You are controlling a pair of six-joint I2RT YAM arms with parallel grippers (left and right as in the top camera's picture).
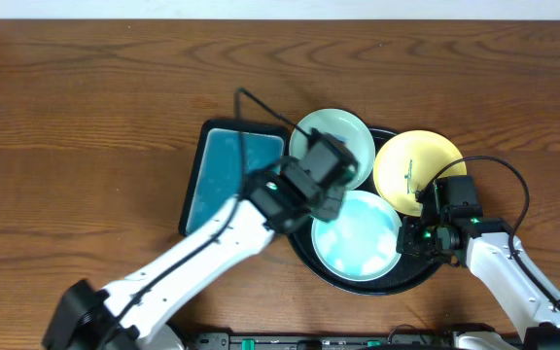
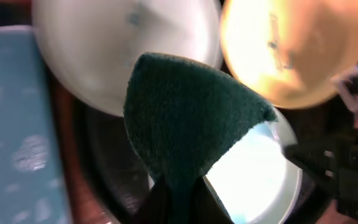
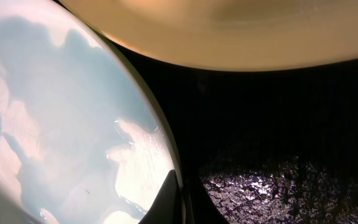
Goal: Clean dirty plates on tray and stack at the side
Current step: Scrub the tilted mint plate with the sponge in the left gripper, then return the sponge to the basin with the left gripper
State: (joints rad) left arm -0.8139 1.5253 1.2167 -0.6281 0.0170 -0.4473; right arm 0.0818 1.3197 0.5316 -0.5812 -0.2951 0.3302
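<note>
The left end effector (image 2: 180,198) is closed on a dark green scouring pad (image 2: 185,118), which stands out ahead of its fingers; whether the pad touches anything below cannot be told. Ahead of it and slightly to its left lies a pale mint plate (image 1: 343,131), at the far edge of the black tray (image 1: 397,282). Ahead and to its right lies the yellow plate (image 1: 411,160), with small dark scribbles on it. Below and to its right sits a second pale blue plate (image 1: 358,238), inside the tray and glossy with reflections. Well to its left is a rectangular teal tray (image 1: 220,175) on the wooden worktop (image 1: 86,146).

The right end effector (image 1: 411,236) is low over the black tray, at the right rim of the glossy blue plate; its dark fingertips show just at that rim, closed together. The yellow plate lies just ahead of it.
</note>
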